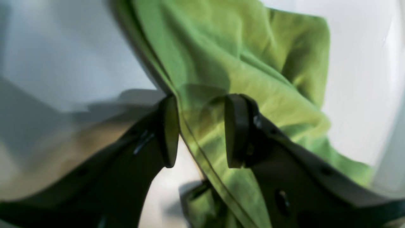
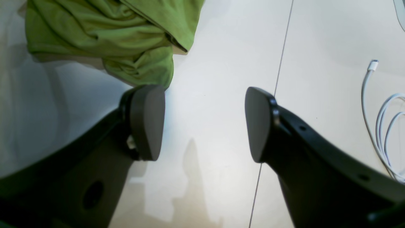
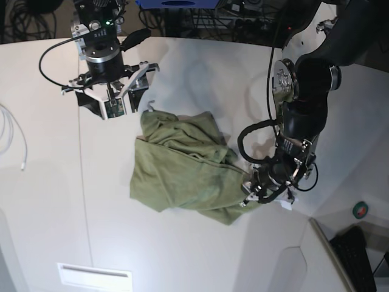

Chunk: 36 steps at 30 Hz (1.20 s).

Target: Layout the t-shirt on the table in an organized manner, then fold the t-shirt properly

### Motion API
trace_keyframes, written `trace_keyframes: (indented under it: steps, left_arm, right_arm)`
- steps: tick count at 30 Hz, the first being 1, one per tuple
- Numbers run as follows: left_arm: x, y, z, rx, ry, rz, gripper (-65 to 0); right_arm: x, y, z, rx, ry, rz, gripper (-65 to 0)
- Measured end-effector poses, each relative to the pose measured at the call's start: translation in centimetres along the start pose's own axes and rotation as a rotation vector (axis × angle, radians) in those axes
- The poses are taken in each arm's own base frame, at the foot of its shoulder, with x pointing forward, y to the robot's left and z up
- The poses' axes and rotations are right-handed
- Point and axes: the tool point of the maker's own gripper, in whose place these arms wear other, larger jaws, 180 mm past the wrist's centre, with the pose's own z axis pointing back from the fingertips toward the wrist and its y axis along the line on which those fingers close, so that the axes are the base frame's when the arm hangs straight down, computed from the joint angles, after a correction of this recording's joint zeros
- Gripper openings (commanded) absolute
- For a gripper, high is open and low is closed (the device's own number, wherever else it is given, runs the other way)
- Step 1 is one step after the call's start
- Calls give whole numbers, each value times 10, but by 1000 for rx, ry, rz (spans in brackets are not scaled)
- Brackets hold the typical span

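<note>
Although the table was broad and white, with a thin dark seam running across it, the t-shirt occupied only its middle, lying as a crumpled olive-green heap with folds doubled over one another. No sleeve, hem or neckline was laid flat, so the laying-out stage was judged barely begun and the folding not started.

At the heap's edge nearest the table's right side, the left gripper straddled a hemmed edge of the fabric: one pad lay against the cloth, the other stood slightly off it, with the material passing between them. The wrist view was blurred, and whether a firm pinch had been made could not be told.

Beyond the heap's far-left corner, the right gripper hovered with its fingers spread wide and nothing between them; one fingertip sat just beside a bunched lobe of the shirt without holding it.

A white charging cable lay near the table's left edge, well apart from the garment.
</note>
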Motion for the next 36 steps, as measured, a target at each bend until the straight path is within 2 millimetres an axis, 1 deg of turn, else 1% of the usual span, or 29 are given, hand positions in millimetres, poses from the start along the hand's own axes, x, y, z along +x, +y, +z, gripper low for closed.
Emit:
trace_keyframes:
  steps: [1,2,4,5,10,11,13,16,17,19,22,24,26,28,29,31,32,34,36]
  left_arm:
    - [-1,-2,-1,2,-8,-26,-449]
    - [-3,-2,-2,4,-8,-37,-490]
    - [-8,3,-3,11,-7,-37,-624]
    - [-9,5,-4,15,-11,-36,-650]
    - [-8,3,-4,10,-10,-36,-650]
    - [-9,1,-2,9,13,-39,-650]
    - [-11,-7,5,-5,65,-67,-650]
    - [2,-27,26,-68,55,-120,-650]
    - [10,-36,36,-91,31,-150,-650]
    - [23,-59,59,-147,-16,-200,-650]
    - [34,-105,91,-244,-49,-272,-650]
    - [40,-136,110,-308,-80,-302,-650]
    - [43,-162,126,-364,-93,-324,-650]
    - [46,-189,141,-420,-113,-339,-650]
    - [46,-201,148,-443,-118,-345,-650]
    - [49,-226,164,-498,-145,-356,-650]
    - [51,-238,172,-526,-158,-359,-650]
    - [58,-260,189,-578,-197,-377,-650]
    - [62,-276,199,-604,-220,-415,-650]
  right_arm:
    - [0,-1,0,-1,-1,6,-269]
    - [0,-3,-1,-2,-2,14,-269]
    - [-1,-7,-1,-6,-3,29,-269]
    - [-1,-9,-1,-11,-3,28,-269]
    - [-1,-11,-2,-18,-2,21,-269]
    - [-1,-11,-2,-18,-2,20,-269]
    - [0,-11,-2,-18,-3,22,-269]
    - [1,-11,-2,-15,-9,18,-269]
    - [2,-10,-2,-15,-9,17,-269]
    - [1,-12,-2,-17,-7,21,-269]
    - [0,-9,-2,-9,-6,21,-269]
    - [0,-1,0,7,-6,27,-279]
    - [-2,17,5,58,-5,41,-336]
    - [-4,44,13,133,-1,48,-443]
    - [-4,55,16,159,-3,49,-491]
    - [0,70,20,200,-15,55,-605]
    - [1,73,21,209,-18,56,-650]
    - [1,74,20,210,-18,57,-650]
    - [5,66,16,189,-25,55,-650]
